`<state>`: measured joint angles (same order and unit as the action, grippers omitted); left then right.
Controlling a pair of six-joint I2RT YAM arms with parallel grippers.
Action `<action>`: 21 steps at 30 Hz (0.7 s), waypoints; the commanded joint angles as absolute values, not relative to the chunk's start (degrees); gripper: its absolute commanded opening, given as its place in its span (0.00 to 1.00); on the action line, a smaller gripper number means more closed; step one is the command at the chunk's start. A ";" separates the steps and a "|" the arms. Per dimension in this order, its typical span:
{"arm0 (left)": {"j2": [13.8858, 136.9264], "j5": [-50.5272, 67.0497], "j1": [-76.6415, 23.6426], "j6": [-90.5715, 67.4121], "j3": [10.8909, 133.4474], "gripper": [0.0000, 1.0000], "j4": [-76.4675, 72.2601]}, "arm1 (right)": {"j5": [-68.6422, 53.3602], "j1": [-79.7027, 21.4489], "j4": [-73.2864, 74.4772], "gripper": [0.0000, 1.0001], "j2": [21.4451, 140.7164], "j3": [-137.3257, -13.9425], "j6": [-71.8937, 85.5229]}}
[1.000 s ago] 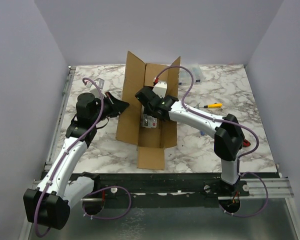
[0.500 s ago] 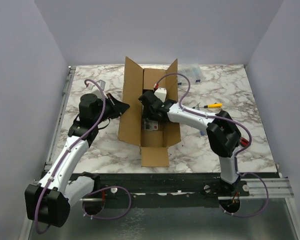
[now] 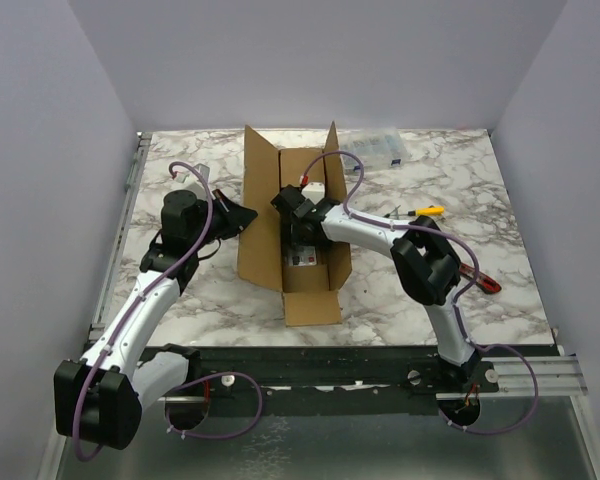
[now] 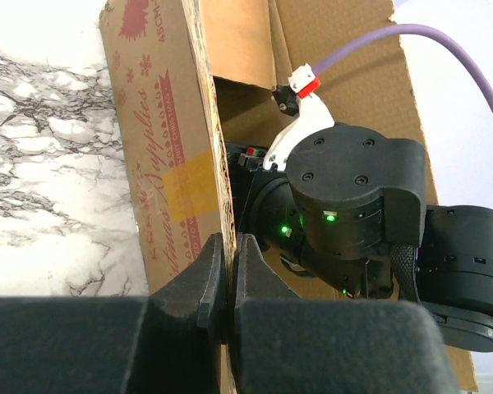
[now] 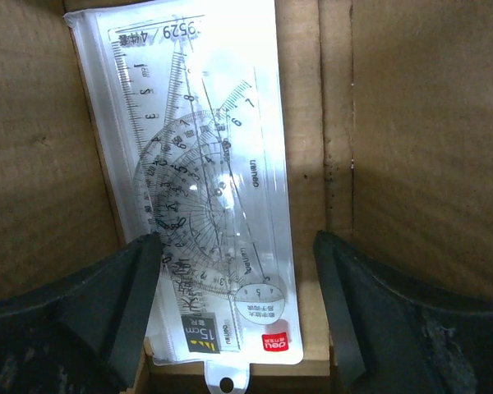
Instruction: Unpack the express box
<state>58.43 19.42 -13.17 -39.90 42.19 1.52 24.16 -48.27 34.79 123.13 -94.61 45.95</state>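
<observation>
Left gripper (image 4: 228,263) pinching the box (image 4: 160,139) wall.
It clamps the upright cardboard edge; a black arm (image 4: 353,205) with green lights sits inside the box, marble table (image 4: 41,164) alongside.

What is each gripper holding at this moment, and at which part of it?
The left gripper pinches the express box by the edge of its left side panel. The right gripper stands open above the ruler set inside, holding nothing.

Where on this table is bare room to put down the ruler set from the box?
Bare marble lies at the back right of the table, between the clear case and the yellow tool, and in front between the box and the right arm. The middle is crowded: the left gripper pinches the box wall, the right gripper open inside.
</observation>
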 commanded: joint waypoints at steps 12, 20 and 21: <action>56.97 20.13 -13.82 -38.78 39.01 0.00 -2.67 | 26.63 -47.02 31.53 0.11 126.71 -92.77 41.19; 56.94 19.48 -13.83 -38.29 38.74 0.00 -2.42 | 27.67 -47.11 30.03 0.00 117.96 -93.31 37.61; 56.95 19.43 -13.86 -38.12 38.64 0.00 -2.38 | 27.76 -47.11 29.75 0.00 116.73 -93.11 37.47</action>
